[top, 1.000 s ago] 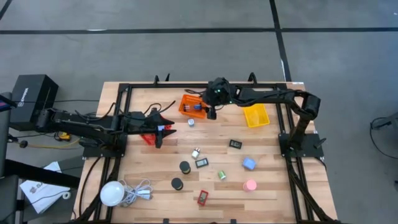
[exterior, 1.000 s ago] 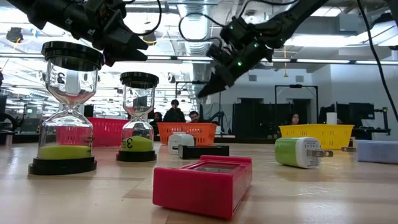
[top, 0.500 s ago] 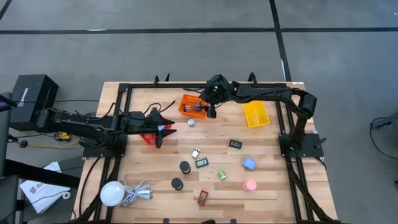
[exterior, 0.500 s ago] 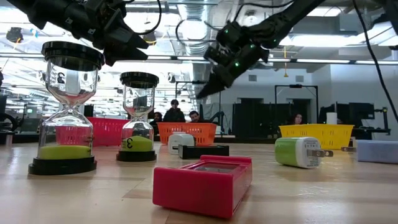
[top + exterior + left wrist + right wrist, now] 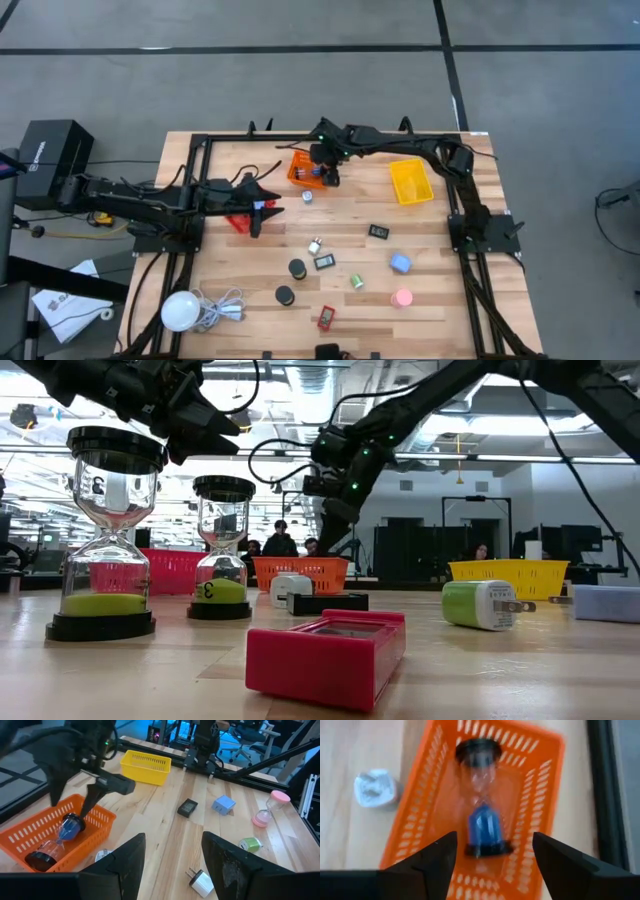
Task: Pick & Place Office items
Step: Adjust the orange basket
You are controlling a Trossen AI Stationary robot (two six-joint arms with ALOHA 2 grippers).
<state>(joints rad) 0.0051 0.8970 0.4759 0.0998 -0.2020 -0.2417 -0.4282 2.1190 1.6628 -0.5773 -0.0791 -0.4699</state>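
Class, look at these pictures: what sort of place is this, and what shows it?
Probably a robotics lab in an open office: a framed wooden table with mounted arms, people at desks behind it, and exposed ceiling ducts.

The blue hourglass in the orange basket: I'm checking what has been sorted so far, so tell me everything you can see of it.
The blue hourglass is a clear double bulb between two round black end caps, with blue sand gathered in one bulb. It lies on its side on the mesh floor of the orange basket, roughly along the basket's length, and nothing else shows in the basket. The right gripper hangs above it with its jaws open and apart from it. A small white plug adapter sits on the wood just outside the basket.
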